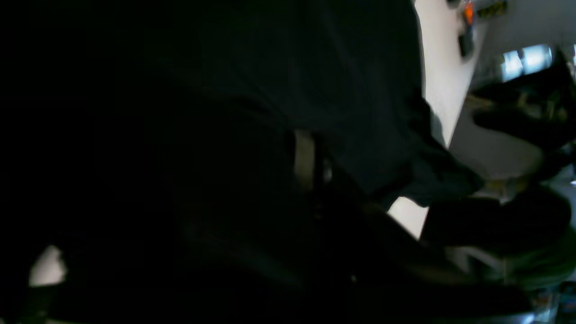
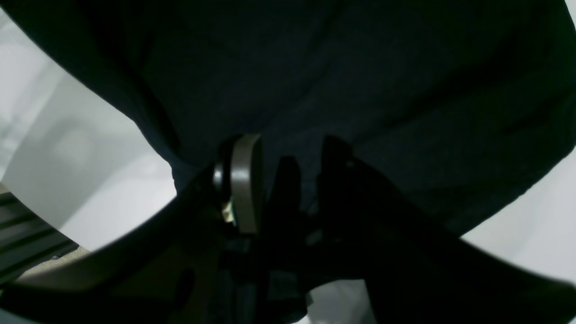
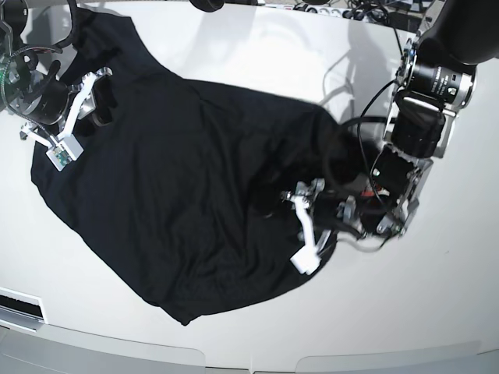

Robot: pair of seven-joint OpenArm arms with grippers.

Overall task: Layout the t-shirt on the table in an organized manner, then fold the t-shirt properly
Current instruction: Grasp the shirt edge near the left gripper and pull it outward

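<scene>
The black t-shirt (image 3: 179,179) lies spread and rumpled across the white table (image 3: 437,312). My left gripper (image 3: 292,210) is at the shirt's right edge. In the dark left wrist view its fingers (image 1: 304,159) stand close together on t-shirt (image 1: 337,90) fabric, so my left gripper (image 1: 315,166) is shut on the cloth. At the shirt's upper left part sits my right gripper (image 3: 97,109). In the right wrist view my right gripper (image 2: 288,175) has its jaws apart, raised well over the table (image 2: 90,180), with a fold of the t-shirt (image 2: 360,67) edge between them.
Cables and small items (image 3: 351,12) lie along the table's far edge. An orange-and-black object (image 1: 468,13) sits far off on the table (image 1: 445,81). The curved front edge (image 3: 234,351) runs just below the shirt's hem. Bare white table lies to the right.
</scene>
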